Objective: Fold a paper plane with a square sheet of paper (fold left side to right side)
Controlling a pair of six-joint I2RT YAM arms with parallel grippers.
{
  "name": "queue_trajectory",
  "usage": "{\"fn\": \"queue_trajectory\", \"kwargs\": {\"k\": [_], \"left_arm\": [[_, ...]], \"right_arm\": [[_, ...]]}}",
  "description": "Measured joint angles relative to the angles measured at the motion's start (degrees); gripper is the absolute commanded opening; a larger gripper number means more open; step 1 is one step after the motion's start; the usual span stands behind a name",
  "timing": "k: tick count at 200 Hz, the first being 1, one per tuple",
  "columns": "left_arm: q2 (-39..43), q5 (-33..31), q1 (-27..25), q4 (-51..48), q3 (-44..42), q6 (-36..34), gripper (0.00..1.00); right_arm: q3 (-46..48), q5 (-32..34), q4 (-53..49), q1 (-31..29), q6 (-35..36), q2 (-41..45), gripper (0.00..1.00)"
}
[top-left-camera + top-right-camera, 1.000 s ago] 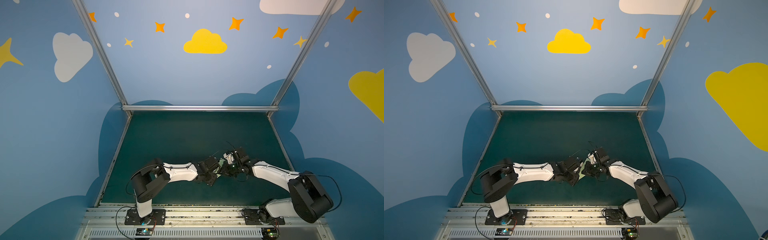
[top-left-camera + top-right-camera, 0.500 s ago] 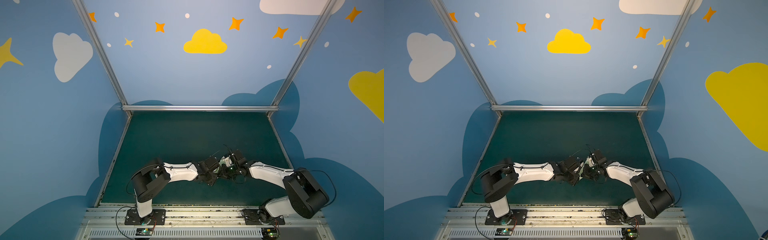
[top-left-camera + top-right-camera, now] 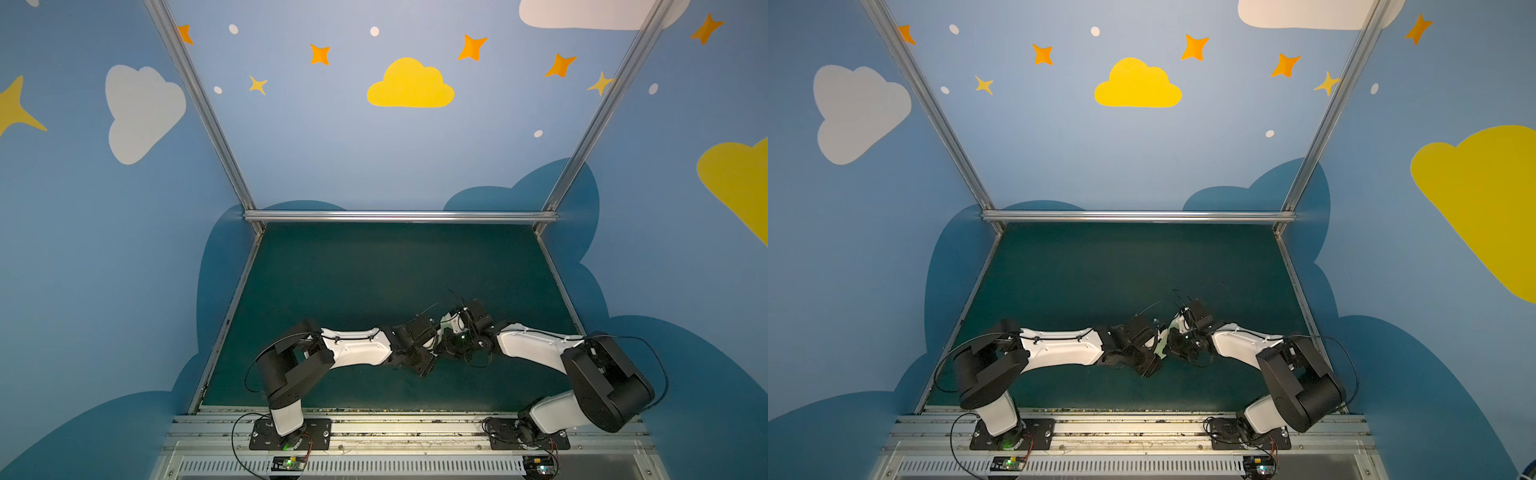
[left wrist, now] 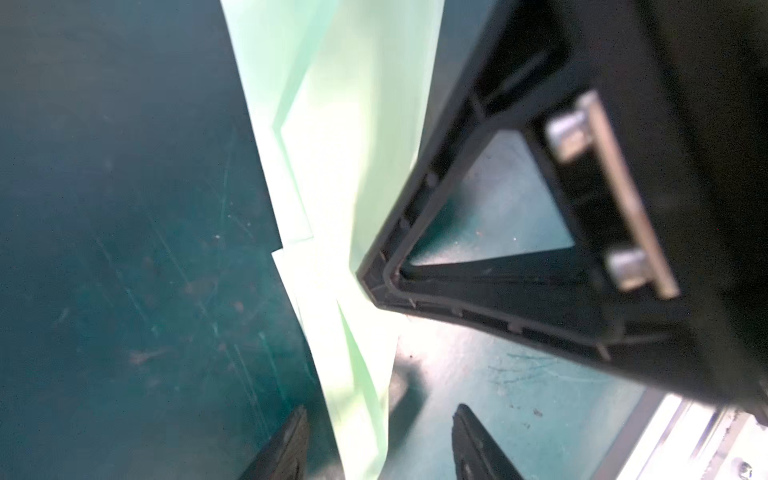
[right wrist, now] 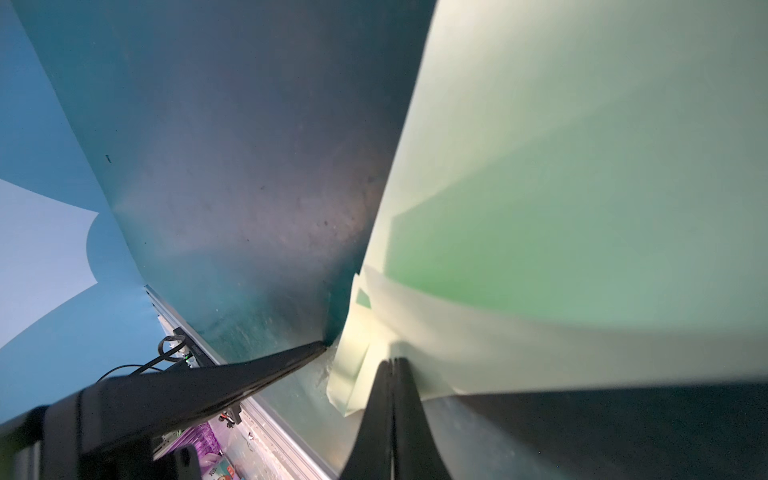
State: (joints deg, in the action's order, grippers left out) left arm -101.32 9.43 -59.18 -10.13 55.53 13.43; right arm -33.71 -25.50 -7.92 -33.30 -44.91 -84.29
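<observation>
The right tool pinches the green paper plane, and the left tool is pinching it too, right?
Not quite. The left tool is open: the left wrist view shows its fingers apart on either side of the paper plane. The right tool does pinch it.

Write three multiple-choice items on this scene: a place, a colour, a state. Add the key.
1. The paper plane sits: A alone at the back; B between the two grippers; C out of every view.
2. Its colour: A orange; B white; C pale green.
3. The left gripper is: A open; B shut on the paper; C out of view.
Key: 1 B, both grippers flank it; 2 C, both wrist views show it; 3 A, its fingers stand apart while the right gripper pinches the paper.
</observation>
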Motion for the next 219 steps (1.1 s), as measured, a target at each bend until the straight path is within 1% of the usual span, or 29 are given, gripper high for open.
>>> {"fn": "queue_trajectory", "kwargs": {"k": [25,46,70,83,92,118,137,175,219], "left_arm": [[0.0,-1.29,-0.63,-0.17,0.0,-1.36,0.57],[0.0,-2.34,-0.9,-0.39,0.0,-2.14,0.53],[0.0,-3.08,-0.96,-0.52,-0.15,-2.71,0.43],[0.0,-3.58,-0.96,-0.52,-0.28,-3.17,0.4],[-0.02,-3.85,-0.96,-0.52,-0.33,-3.34,0.35],[-0.04,-4.35,-0.92,-0.39,-0.59,-3.58,0.27],[-0.04,-4.63,-0.87,-0.26,-0.7,-3.56,0.24],[-0.04,-4.85,-0.7,-0.24,-0.76,-3.58,0.2],[-0.04,-4.76,-0.48,-0.24,-0.79,-3.5,0.16]], "right_arm": [[0.0,0.0,0.0,0.0,0.0,0.0,0.0],[0.0,0.0,-0.02,0.04,0.04,0.0,0.0],[0.0,0.02,0.0,0.11,0.02,0.0,0.0],[0.0,0.0,0.0,0.11,0.02,0.0,0.0],[0.0,0.0,0.0,0.11,0.02,0.0,0.0],[0.0,0.0,0.0,0.11,0.07,0.0,0.0],[0.0,-0.07,0.0,0.11,0.15,0.0,0.0],[0.0,-0.68,-0.02,0.11,0.22,0.09,0.0],[0.0,-0.98,-0.07,0.09,0.15,2.75,0.0]]}}
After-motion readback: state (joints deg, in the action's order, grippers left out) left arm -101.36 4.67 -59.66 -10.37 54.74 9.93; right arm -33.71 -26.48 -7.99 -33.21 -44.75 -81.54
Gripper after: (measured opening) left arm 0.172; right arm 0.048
